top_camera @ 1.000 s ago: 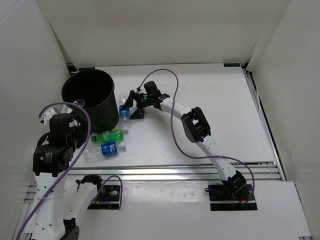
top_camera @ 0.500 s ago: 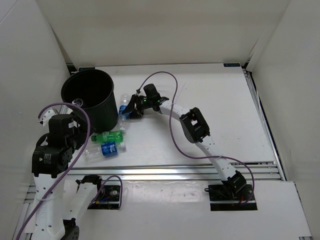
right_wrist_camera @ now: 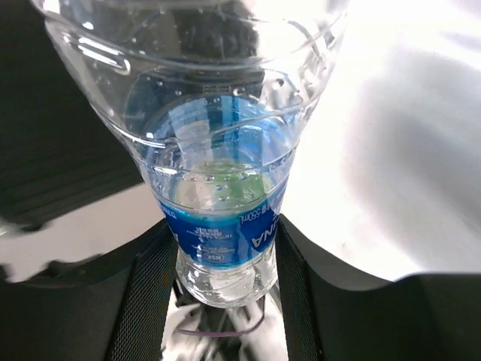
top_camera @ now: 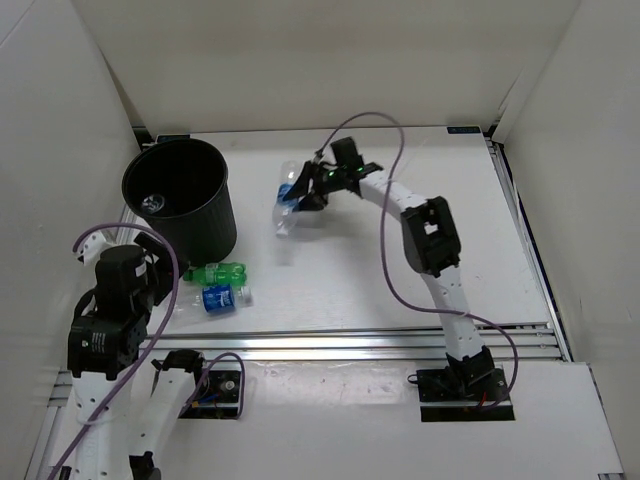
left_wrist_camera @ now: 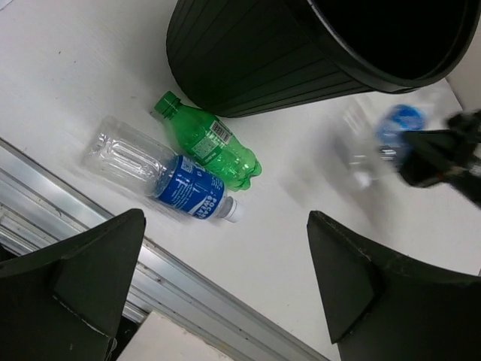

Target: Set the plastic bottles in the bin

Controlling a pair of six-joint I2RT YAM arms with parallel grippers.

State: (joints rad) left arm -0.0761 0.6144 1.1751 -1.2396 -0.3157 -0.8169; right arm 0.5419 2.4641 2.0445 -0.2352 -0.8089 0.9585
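A blue-labelled bottle [right_wrist_camera: 218, 214] is clenched around its middle by the right gripper [top_camera: 305, 193]. It appears to be held clear of the surface [top_camera: 400, 260], presumably so that it can be carried over a rim rather than dragged. The bin [top_camera: 226, 180] stands apart from this gripper, on the left arm's side. A clear bottle [top_camera: 151, 203] is seen lying inside it. The left gripper [left_wrist_camera: 225, 259] is spread wide, with nothing held. Beneath it, the green bottle [left_wrist_camera: 210, 143] and a second blue-labelled bottle [left_wrist_camera: 161, 177] lie touching each other, just beside the bin's base.
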